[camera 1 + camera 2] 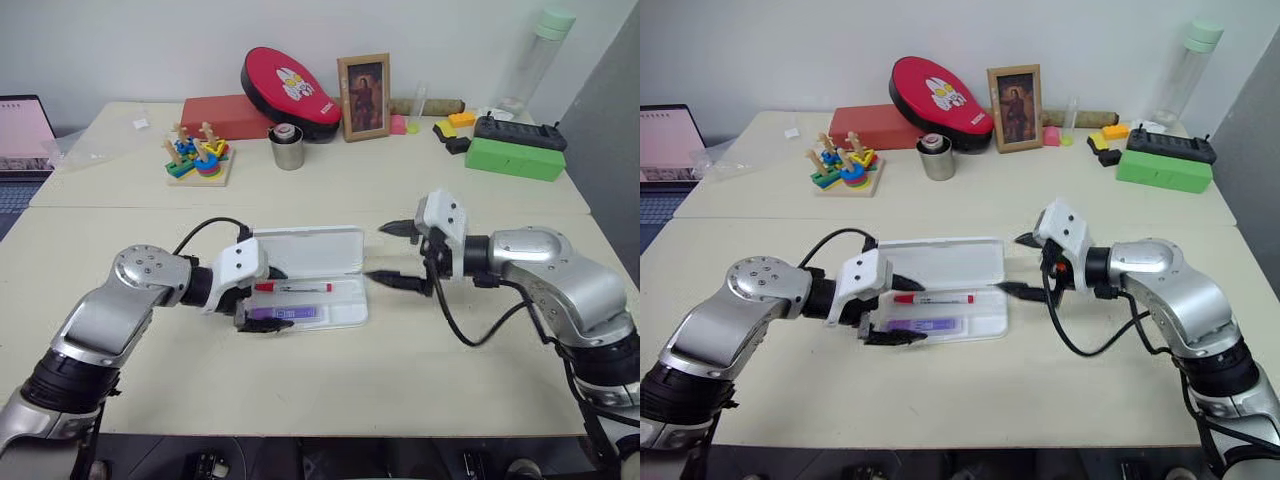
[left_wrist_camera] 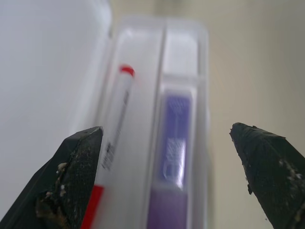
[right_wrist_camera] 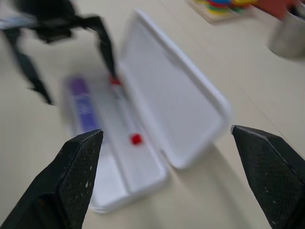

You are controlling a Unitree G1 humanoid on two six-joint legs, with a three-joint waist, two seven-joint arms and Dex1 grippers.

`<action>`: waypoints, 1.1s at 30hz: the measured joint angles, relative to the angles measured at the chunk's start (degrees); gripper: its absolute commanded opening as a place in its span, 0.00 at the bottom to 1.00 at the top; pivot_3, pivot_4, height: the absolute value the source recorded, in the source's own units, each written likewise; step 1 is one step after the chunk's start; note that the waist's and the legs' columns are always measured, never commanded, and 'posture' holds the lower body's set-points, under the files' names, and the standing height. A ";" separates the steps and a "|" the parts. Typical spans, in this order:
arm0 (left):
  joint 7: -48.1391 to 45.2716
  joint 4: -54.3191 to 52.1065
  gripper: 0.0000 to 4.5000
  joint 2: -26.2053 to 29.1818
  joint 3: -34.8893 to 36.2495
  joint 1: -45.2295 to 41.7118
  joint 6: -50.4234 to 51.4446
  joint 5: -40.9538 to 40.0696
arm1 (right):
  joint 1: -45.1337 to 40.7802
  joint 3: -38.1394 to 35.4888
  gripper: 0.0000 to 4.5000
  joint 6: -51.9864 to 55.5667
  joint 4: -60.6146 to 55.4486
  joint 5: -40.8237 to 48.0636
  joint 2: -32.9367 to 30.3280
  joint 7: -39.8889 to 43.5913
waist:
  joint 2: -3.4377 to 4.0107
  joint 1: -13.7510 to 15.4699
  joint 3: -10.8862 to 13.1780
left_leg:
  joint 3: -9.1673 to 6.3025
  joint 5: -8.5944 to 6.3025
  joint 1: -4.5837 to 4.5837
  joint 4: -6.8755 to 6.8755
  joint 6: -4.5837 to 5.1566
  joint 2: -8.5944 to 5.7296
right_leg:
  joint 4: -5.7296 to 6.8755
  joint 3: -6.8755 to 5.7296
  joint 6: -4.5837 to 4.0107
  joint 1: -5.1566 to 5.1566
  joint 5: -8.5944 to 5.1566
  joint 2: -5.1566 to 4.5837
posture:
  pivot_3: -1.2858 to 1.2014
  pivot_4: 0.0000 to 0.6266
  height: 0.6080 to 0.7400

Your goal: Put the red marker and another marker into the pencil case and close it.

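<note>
A: Left gripper (image 1: pixel 268 298) spread wide, nothing between the fingers, hovering at the near-left end of the pencil case (image 1: pixel 345 318)

B: Right in front of those fingertips?

A: Red marker (image 1: pixel 292 287) lying lengthwise in the tray, red cap just off the upper finger; purple marker (image 1: pixel 282 313) parallel beside it, in the strip nearer the lower finger, close enough that touching or not cannot be told

B: From the left wrist?

A: Same pair between the two black fingers (image 2: pixel 76 171): slim white barrel with red ends on one side, chunky lilac body (image 2: pixel 172 162) on the other, a low ridge between them. Lid propped up at a slant beyond the red marker

B: And the right side?

A: Right gripper (image 1: pixel 398 255) also released, fingers far apart and empty, pointing at the opposite short end of the case. Lower finger tip just beside the tray's corner, upper finger level with the open lid's corner, apart from it

B: Farther out from the hands?

A: Case resting on the cream table (image 1: pixel 330 390), lid still open. Well beyond the left gripper, a wooden stacking toy (image 1: pixel 198 156) and a metal cup (image 1: pixel 288 147); behind those a red oval pouch (image 1: pixel 288 90) leaning on a red box (image 1: pixel 226 115), and a framed picture (image 1: pixel 364 97). Well beyond the right gripper, a green block (image 1: pixel 514 158) with a black bar (image 1: pixel 519 132) on top, and a tall clear bottle (image 1: pixel 538 62)
</note>
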 measured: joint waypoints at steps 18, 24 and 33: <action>19.35 -0.82 1.00 -16.89 5.74 -8.57 3.57 -5.38 | -4.51 -6.02 0.92 2.80 26.35 -14.30 19.14 -29.67 | 0.00 -1.12 -0.01 | 0.00 0.08 0.09 0.01 -0.13 -0.01 | 0.32 0.03 -0.02 -0.05 0.00 0.00 | 0.52 0.24 1.00; 19.44 -0.82 1.00 -16.91 5.56 -8.57 3.42 -4.80 | -4.78 -5.78 0.62 1.51 27.26 -15.57 19.86 -29.75 | 0.00 -1.38 -0.02 | -0.01 0.08 0.11 0.02 -0.10 -0.01 | 0.36 0.03 -0.01 -0.03 0.00 0.00 | 0.52 0.24 1.00; 19.43 1.00 1.00 -17.15 5.36 -9.01 1.38 -3.62 | -4.79 -5.79 0.12 1.43 27.31 -16.74 19.97 -29.58 | 0.00 -1.39 -0.02 | -0.01 0.08 0.11 0.02 -0.10 -0.01 | 0.35 0.03 -0.01 -0.04 0.00 0.00 | 0.52 0.24 1.00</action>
